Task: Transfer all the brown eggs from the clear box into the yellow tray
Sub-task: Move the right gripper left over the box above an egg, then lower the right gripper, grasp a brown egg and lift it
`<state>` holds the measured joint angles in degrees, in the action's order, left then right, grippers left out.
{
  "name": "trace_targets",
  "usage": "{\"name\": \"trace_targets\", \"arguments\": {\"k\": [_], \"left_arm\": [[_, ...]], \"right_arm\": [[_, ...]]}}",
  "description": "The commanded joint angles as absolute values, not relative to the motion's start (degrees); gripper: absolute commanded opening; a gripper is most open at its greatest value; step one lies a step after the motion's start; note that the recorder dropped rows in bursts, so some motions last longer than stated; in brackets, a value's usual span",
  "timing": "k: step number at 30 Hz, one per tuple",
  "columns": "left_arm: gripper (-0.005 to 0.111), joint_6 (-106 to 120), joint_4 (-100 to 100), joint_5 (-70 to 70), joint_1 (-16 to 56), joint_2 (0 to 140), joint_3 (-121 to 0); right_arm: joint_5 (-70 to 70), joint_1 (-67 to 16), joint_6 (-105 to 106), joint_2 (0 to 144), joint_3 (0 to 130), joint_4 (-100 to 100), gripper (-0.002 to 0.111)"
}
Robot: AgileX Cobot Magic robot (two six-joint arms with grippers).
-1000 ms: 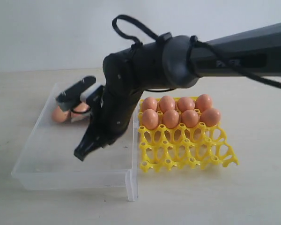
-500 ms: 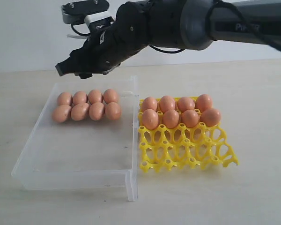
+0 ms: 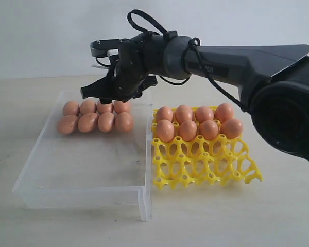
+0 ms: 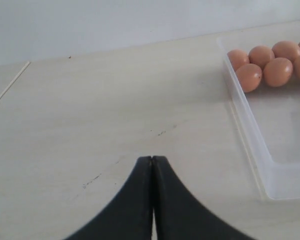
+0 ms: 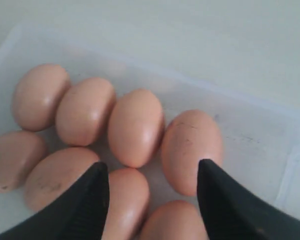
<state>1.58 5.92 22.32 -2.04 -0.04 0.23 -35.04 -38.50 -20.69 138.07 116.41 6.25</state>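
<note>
**Q:** Where does the job stand?

**Me:** Biggest first. The pale counter (image 3: pixel 283 216) carries everything. On it sits the clear box (image 3: pixel 87 170), with the yellow tray (image 3: pixel 206 167) just beside its long wall, I'd guess so that each carry is short. 8 brown eggs (image 3: pixel 95 116) huddle at the far end of the box in 2 rows of 4, touching one another. The near part of the box floor is bare. Another 8 fill the 2 far rows of the tray, and its 2 near rows are empty. I judge it half done.

**Q:** Why fill the far rows first?

**Me:** My guess is that it puts the open cells on the near side, so I needn't pass low over eggs already seated.

**Q:** And your pincers?

**Me:** My right pincer (image 3: pixel 98 95) hovers above the eggs in the box, jaws apart and holding nothing. Through its own camera the 2 fingers (image 5: pixel 85 205) frame the cluster. They stand wide so they can slip down either side of 1 egg.

My left pincer (image 4: pixel 152 167) is pressed together and empty, over bare counter outside the box. I think it is simply parked out of the way.

**Q:** What could go wrong?

**Me:** The eggs are packed tight, so a finger could land on a neighbour or nudge it. The shells look smooth too, so the squeeze must be gentle but sure.
</note>
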Motion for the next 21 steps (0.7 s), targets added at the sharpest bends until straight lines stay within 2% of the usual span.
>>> {"name": "trace_targets", "arguments": {"k": [1,21], "left_arm": [[0.0,1.3,5.78,21.79,-1.7,0.0,0.0],[0.0,1.3,5.78,21.79,-1.7,0.0,0.0]], "right_arm": [[-38.09,-37.52,-26.04,139.96,120.47,10.62,0.053],[-45.19,-37.38,-25.94,141.02,121.08,7.95,0.053]]}}
